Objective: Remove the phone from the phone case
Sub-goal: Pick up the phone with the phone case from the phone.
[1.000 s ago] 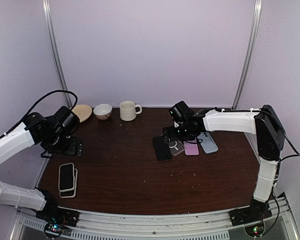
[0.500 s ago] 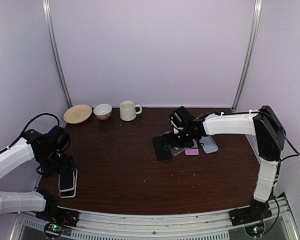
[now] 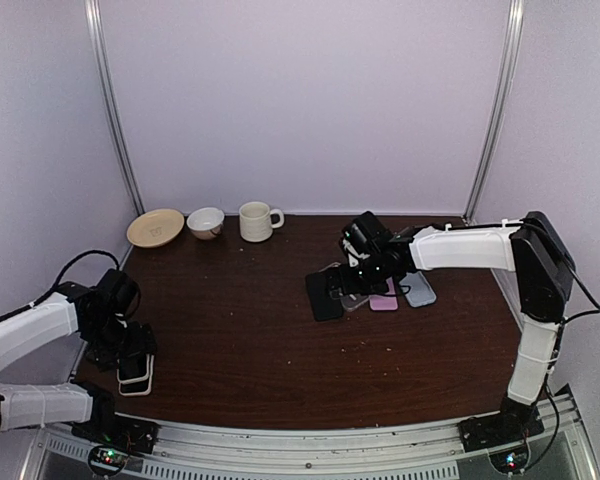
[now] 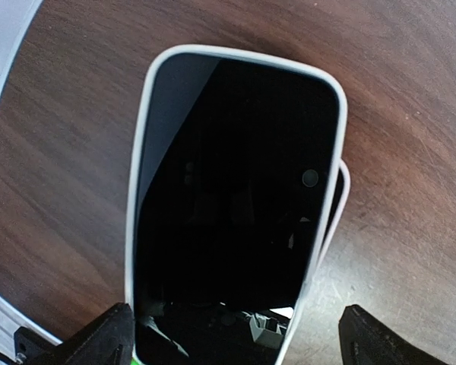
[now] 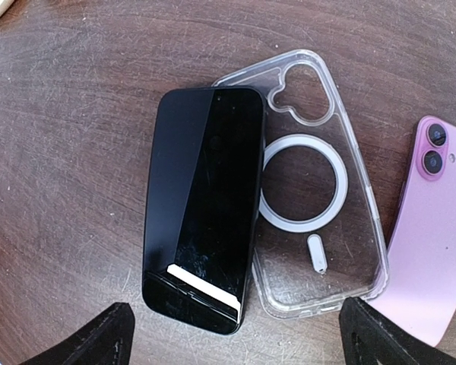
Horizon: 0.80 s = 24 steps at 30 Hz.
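Your left tool hangs spread wide over the near left of the tabletop, pinching nothing. Its fingers stand to either side of the phone there. That phone sits face up inside a white case: glossy black glass, with a thin, rounded white rim all around it. Another white-edged slab peeks out from underneath on one side, so the cased phone lies stacked on it.

Your right tool is likewise spread wide and holds nothing, over the far right group. There a clear case lies open side up with no phone in it. It is transparent plastic with a white ring and a short bar on its back wall and a camera cutout. A black phone lies face up over one long edge of that case. A pink phone lies just beside the case, lenses up, and a grey-blue phone beyond it.

At the far left stand a cream mug, a bowl and a saucer.
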Each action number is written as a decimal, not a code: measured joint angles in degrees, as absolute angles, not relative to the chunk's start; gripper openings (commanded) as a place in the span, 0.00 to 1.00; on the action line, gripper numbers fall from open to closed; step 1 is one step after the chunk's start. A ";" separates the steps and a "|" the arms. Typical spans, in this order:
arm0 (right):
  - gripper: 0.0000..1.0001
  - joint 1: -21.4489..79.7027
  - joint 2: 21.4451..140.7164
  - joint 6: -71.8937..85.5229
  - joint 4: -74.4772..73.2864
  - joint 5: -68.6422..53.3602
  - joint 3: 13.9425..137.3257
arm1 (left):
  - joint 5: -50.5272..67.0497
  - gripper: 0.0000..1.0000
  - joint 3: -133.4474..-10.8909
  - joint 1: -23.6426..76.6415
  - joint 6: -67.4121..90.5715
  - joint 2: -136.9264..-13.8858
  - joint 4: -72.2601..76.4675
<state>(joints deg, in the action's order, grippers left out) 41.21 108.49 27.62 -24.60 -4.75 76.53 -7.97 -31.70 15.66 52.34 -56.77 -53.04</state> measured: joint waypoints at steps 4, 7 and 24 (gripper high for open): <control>0.99 41.06 108.49 27.31 -24.58 -5.37 76.53 | -8.27 0.89 -30.79 14.90 52.07 -58.57 -51.27; 1.00 40.97 108.49 27.24 -24.58 -5.61 76.53 | -9.34 0.79 -30.52 14.66 51.99 -59.31 -51.03; 0.99 40.45 108.49 27.11 -24.62 -6.28 76.53 | -15.18 0.28 -29.47 14.37 47.59 -56.84 -48.16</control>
